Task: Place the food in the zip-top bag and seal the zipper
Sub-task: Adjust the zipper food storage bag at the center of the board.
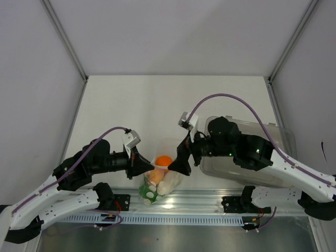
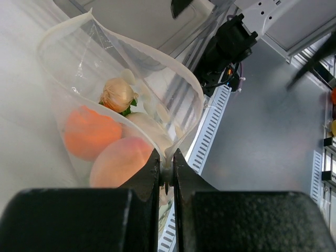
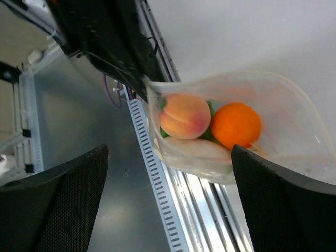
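The zip-top bag [image 1: 161, 181] is held up at the table's near edge with its mouth held open. Inside are the orange [image 1: 164, 160], a peach-like fruit [image 2: 121, 160], a pale piece [image 1: 169, 184] and the green lettuce [image 1: 149, 194]. My left gripper [image 1: 144, 168] is shut on the bag's mouth edge [image 2: 167, 157], where the zipper strip [image 2: 157, 56] runs along the rim. My right gripper [image 1: 181, 160] is wide open at the bag's right side. In the right wrist view the bag [image 3: 283, 121] sits ahead of the gripper [image 3: 170, 210], with the orange [image 3: 236, 125] and the peach-like fruit [image 3: 184, 115] showing.
A larger rigid clear tray [image 1: 283, 139] stands at the right, partly under my right arm. A metal rail with a slotted strip [image 1: 210, 202] runs along the near edge below the bag. White walls close in the table at the back and sides.
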You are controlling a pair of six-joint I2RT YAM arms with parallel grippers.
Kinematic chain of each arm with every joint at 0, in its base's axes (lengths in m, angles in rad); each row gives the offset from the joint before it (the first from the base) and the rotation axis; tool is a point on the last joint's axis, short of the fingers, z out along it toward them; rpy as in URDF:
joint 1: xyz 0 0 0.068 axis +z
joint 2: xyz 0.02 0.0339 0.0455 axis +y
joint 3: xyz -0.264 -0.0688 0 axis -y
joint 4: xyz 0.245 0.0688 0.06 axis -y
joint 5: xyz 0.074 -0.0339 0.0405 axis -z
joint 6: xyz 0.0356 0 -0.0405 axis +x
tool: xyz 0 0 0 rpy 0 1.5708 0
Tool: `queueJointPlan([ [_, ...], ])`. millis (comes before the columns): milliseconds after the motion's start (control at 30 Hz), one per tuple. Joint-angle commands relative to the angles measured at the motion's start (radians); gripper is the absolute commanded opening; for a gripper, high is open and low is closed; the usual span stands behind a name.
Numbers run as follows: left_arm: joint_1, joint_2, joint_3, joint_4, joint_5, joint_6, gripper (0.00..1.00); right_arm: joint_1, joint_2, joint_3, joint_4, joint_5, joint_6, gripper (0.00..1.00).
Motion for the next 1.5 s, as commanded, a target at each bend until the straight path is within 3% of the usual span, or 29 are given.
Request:
queueJointPlan([
  [0, -0.004, 0.027, 0.046, 0.011, 0.041, 0.018, 0.01, 0.128, 0.078, 0.091, -0.055, 0.161, -0.149, 0.99],
  [133, -0.004, 0.035, 0.049, 0.009, 0.072, 0.023, 0.01, 0.255, 0.117, 0.122, -0.038, 0.253, -0.247, 1.00],
  [300, -0.004, 0.023, 0.053, 0.017, 0.124, 0.041, 0.01, 0.284, 0.146, 0.150, -0.041, 0.237, -0.320, 0.99],
  [500, -0.004, 0.003, 0.060, 0.031, 0.191, 0.064, 0.01, 0.321, 0.166, 0.145, -0.006, 0.324, -0.401, 0.99],
  [833, -0.004, -0.006, 0.078, 0.017, 0.244, 0.092, 0.01, 0.341, 0.259, 0.205, -0.017, 0.289, -0.481, 0.99],
  [1033, -0.004, -0.020, 0.075, 0.028, 0.285, 0.099, 0.01, 0.323, 0.292, 0.228, -0.030, 0.191, -0.527, 0.99],
  [1133, -0.004, -0.026, 0.078, 0.020, 0.288, 0.102, 0.00, 0.274, 0.283, 0.220, -0.021, 0.059, -0.518, 0.88],
  [1233, -0.004, -0.026, 0.078, 0.017, 0.291, 0.104, 0.01, 0.231, 0.270, 0.198, -0.006, -0.076, -0.504, 0.66],
  [1467, -0.004, -0.002, 0.083, 0.020, 0.305, 0.102, 0.01, 0.201, 0.286, 0.162, 0.000, -0.162, -0.481, 0.61],
])
